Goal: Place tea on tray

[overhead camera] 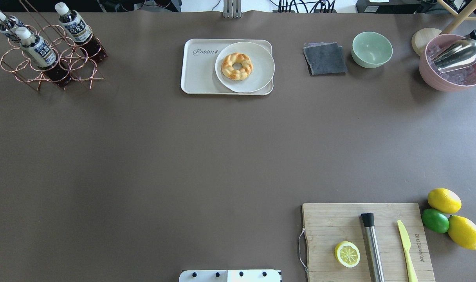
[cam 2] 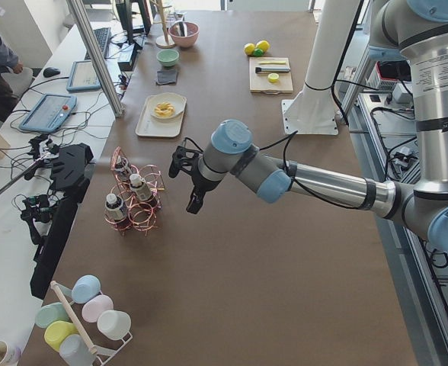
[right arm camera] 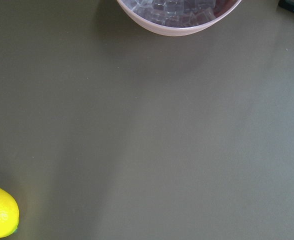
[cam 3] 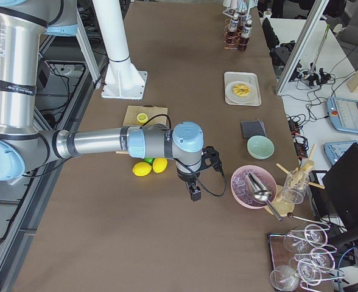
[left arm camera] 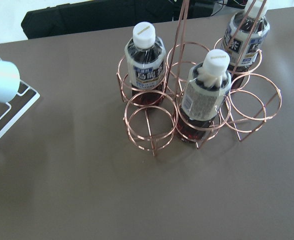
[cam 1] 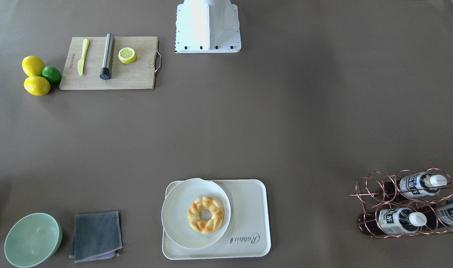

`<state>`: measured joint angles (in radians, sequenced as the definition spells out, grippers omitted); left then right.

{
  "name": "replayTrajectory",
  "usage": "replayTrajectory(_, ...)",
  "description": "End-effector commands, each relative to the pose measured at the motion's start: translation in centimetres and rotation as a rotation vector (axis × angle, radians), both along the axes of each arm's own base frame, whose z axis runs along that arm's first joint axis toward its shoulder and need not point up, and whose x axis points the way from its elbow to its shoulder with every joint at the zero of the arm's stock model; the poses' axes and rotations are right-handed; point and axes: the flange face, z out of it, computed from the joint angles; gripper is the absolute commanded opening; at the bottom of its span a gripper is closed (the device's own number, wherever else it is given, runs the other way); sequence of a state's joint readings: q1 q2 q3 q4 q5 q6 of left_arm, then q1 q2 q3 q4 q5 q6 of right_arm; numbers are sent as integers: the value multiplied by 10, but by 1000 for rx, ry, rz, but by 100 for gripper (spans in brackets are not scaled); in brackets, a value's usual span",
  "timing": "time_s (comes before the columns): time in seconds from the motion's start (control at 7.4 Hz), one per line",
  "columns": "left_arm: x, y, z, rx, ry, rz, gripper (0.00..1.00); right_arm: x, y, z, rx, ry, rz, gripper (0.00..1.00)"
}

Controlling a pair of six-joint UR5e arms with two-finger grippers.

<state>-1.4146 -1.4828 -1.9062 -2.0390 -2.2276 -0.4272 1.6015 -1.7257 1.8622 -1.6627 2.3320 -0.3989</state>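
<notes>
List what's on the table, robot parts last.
rack: one, copper, far left corner
tea bottles: three, dark brown, in the rack
tray: one, cream-white, far middle
plate: one, white, on the tray
doughnut: one, golden, on the plate
cloth: one, grey, right of tray
green bowl: one, beside cloth
pink bowl: one, far right, holding ice, metal scoop
cutting board: one, wood, near right
lemon half, steel rod, yellow knife: one each, on the board
lemons: two, yellow, beside the board
lime: one, green, against the lemons
left gripper: black, near rack, state unclear
right gripper: black, near pink bowl, open
</notes>
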Motion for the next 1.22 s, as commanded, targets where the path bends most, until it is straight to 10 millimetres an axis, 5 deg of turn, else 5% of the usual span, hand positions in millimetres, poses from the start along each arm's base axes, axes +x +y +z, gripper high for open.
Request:
replayTrajectory(0.0, 44, -103, -36, 54, -23, -14, 91, 0, 1, 0, 0, 0, 0, 100)
replayTrajectory(0.27, 60, -123, -54, 91, -6, -25, 89, 0, 2, 1, -3, -12, 0, 100)
replayTrajectory(0.41, 90, -147, -58, 151, -53, -58, 89, -1, 2, 1, -3, -10, -2, 100)
replayTrajectory(0.54, 117, -155, -40, 188, -72, -70, 89, 0, 3, 1, -3, -10, 1, 100)
replayTrajectory(1.08, 132, -172, -28, 164, -41, -96, 80, 0, 3, 2, -4, -9, 1, 100)
